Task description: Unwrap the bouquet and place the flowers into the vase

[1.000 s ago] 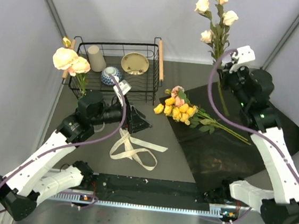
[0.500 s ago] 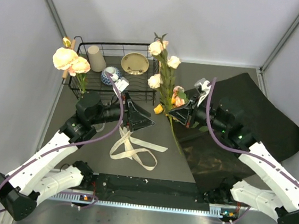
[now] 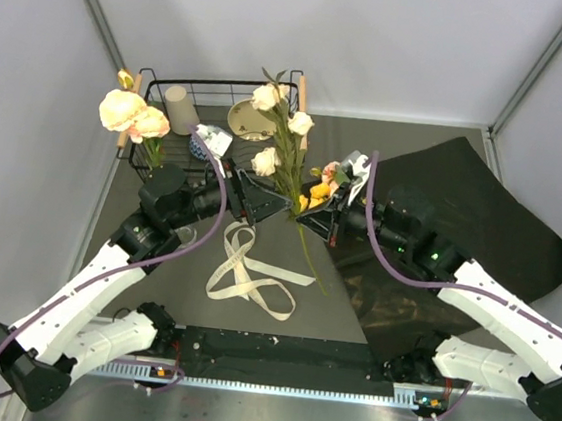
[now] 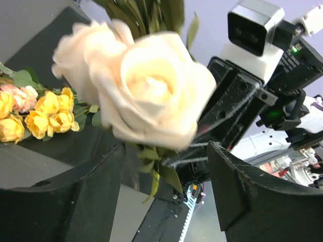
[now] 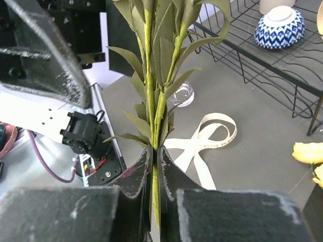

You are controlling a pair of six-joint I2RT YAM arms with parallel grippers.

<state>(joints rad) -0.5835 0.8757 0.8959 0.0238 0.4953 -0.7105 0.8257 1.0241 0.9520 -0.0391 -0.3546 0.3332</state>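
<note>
Right gripper [image 5: 155, 151] clamped on a long green leafy stem of pale cream roses [image 3: 287, 159], held upright.

The left gripper [image 4: 166, 151] stands open, its fingers [image 4: 232, 186] either side of the stem's leaves. One bloom, blurred, fills the left wrist view; the right wrist view cuts every bloom off. The small clear glass vase [image 5: 180, 94] sits on the grey table [image 5: 252, 146], half behind leaves, and can partly be made out from above. Two peach roses [image 3: 130, 112] rise beside the black wire basket [image 3: 224, 81], their foot hidden by the left arm [image 3: 82, 290]. The basket holds a beige cup [image 3: 178, 107], tan plate [image 3: 248, 119] and blue-patterned bowl [image 5: 280, 25]. On the black paper sheet [image 3: 473, 206] lie yellow roses [image 4: 48, 113], partly behind the right gripper; a cream ribbon [image 3: 249, 278] lies loose nearby.
</note>
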